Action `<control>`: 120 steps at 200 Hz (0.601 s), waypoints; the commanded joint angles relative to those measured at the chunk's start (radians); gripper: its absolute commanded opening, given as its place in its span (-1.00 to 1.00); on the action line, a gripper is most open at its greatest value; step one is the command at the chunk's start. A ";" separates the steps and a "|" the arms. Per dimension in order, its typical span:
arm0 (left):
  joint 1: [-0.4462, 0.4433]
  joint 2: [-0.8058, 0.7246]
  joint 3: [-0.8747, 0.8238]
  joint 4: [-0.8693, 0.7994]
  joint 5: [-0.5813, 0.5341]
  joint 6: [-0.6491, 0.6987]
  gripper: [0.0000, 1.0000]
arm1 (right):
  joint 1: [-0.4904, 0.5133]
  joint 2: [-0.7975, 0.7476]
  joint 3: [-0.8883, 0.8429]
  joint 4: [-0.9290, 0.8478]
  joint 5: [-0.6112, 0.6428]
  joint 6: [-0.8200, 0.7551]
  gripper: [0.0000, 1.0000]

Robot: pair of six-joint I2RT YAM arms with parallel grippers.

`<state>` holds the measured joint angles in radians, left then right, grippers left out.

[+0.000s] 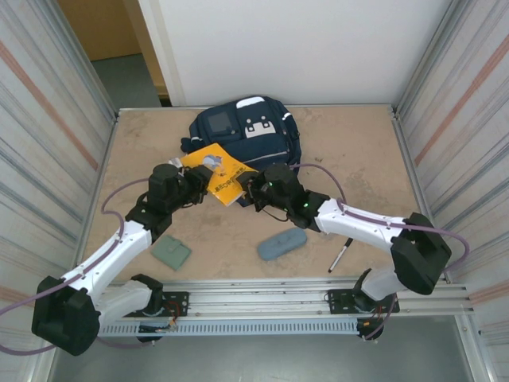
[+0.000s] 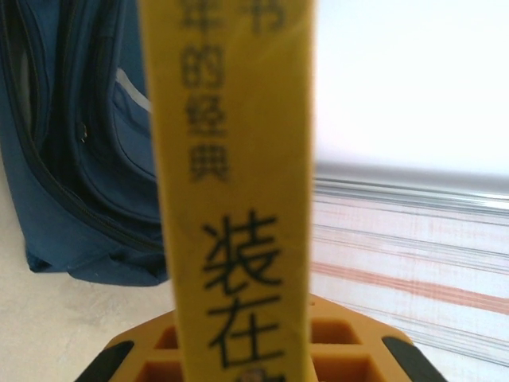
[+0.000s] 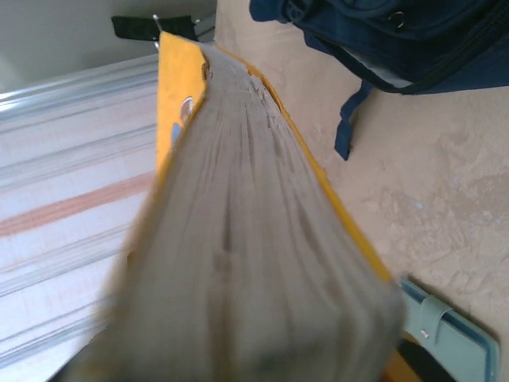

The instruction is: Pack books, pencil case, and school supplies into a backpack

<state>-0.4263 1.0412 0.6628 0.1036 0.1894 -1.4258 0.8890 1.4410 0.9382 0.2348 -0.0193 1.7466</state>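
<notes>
**Clerk:** Entry one, the book?

**Robot:** Book: thick yellow-orange paperback with its cartoon cover facing up. It sits between my two grippers, just in front of the backpack. In the top view its far corner overlaps the backpack's near edge.

**Clerk:** Left gripper?

**Robot:** Left gripper: my jaws are clamped on the book at its left side. My left wrist camera sees the yellow spine standing upright between them, with black printed characters running down it.

**Clerk:** Right gripper?

**Robot:** Right gripper: at the book's right corner. The grey page edges run straight into my right wrist camera, blurred and very close. I cannot tell whether these jaws are pressing on the book or just standing around it.

**Clerk:** Backpack?

**Robot:** Navy fabric with white patches, lying at the far middle of the table.

**Clerk:** The rest of the stock?

**Robot:** Pencil case: blue-grey, lying on the table just near of my right forearm. Marker: white with black ends, lying on the table to the right of the pencil case and apart from it. Pad: grey-green and square, lying flat beside my left forearm.
</notes>
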 commanded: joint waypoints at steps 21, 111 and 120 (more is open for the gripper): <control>-0.012 -0.006 -0.021 0.035 0.033 -0.037 -0.31 | -0.012 -0.090 -0.013 0.010 0.095 -0.095 -1.00; -0.071 0.244 0.218 -0.227 -0.091 0.793 0.93 | -0.252 -0.440 -0.094 -0.216 0.129 -0.454 -1.00; -0.094 0.306 0.280 -0.266 -0.106 0.908 0.93 | -0.303 -0.503 -0.095 -0.272 0.118 -0.492 -1.00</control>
<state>-0.4736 1.2350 0.8516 -0.1093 0.1173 -0.8818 0.6746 1.0977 0.8482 0.0261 0.0620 1.4197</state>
